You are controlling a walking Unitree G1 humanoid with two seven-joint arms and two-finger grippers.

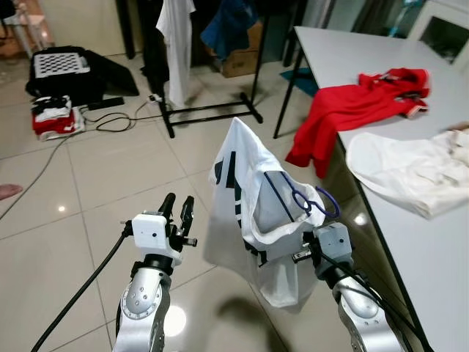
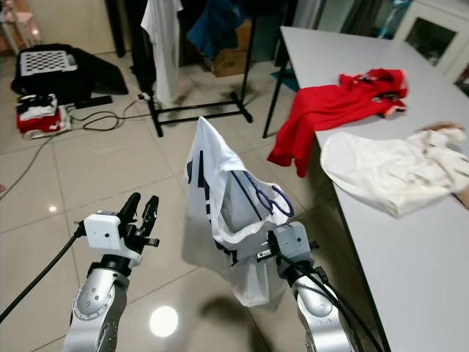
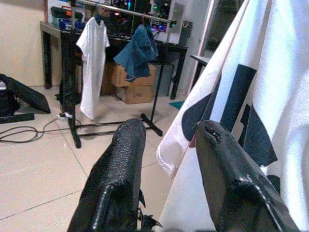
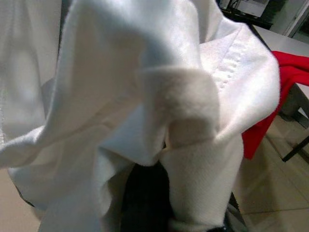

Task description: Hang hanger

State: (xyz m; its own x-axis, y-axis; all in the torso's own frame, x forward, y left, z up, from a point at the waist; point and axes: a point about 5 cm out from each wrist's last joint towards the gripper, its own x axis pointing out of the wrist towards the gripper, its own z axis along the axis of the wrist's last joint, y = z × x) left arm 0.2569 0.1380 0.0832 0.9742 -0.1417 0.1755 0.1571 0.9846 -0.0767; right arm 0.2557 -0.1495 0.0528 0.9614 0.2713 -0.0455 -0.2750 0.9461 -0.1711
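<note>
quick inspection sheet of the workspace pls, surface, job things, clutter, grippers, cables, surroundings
surface: grey table on the robot's right; glossy tiled floor ahead.
job's things: white shirt with dark stripes on a purple hanger, held up at the right gripper; clothes rack ahead with a white garment and a blue one.
clutter: red garment draped over the table edge; cream garment on the table.
grippers: left gripper open, empty, beside the shirt; right fingers hidden by cloth.
cables: black cable on the floor by the rack.
surroundings: checkerboard panel, cardboard box.
</note>
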